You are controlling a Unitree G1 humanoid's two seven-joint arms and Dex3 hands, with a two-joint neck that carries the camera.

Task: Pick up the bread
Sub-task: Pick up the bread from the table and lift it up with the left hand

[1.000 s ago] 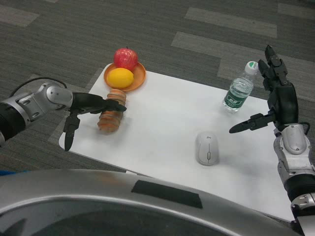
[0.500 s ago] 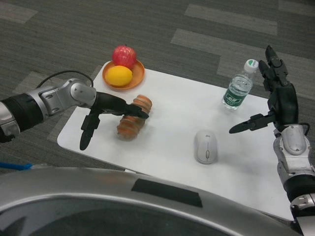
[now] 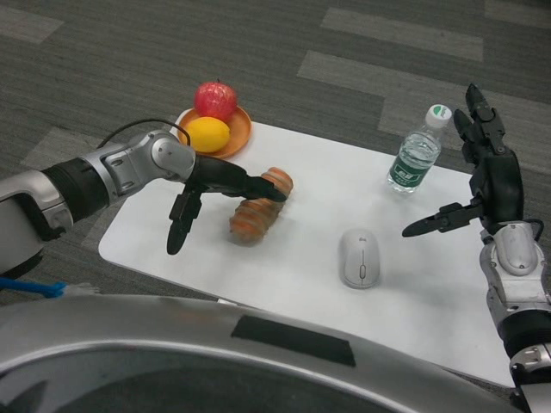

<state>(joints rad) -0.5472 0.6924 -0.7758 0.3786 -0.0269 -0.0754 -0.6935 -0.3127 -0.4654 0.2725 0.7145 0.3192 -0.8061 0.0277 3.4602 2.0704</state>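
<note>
Left hand (image 3: 215, 194) lies over the bread (image 3: 260, 205) at mid-table (image 3: 430, 284), fingers stretched across the loaf's top and one hanging down off its left side; whether it actually grips the loaf cannot be told. The step in hand looks like bringing the loaf across to mid-table, and the next move likely calls for letting go of the loaf and pulling back. Its forearm reaches in from the left, low and level. Right hand (image 3: 482, 185) waits upright at the right edge, fingers spread, holding nothing, near the bottle (image 3: 417, 155). Between them sits a mouse (image 3: 360, 258).
</note>
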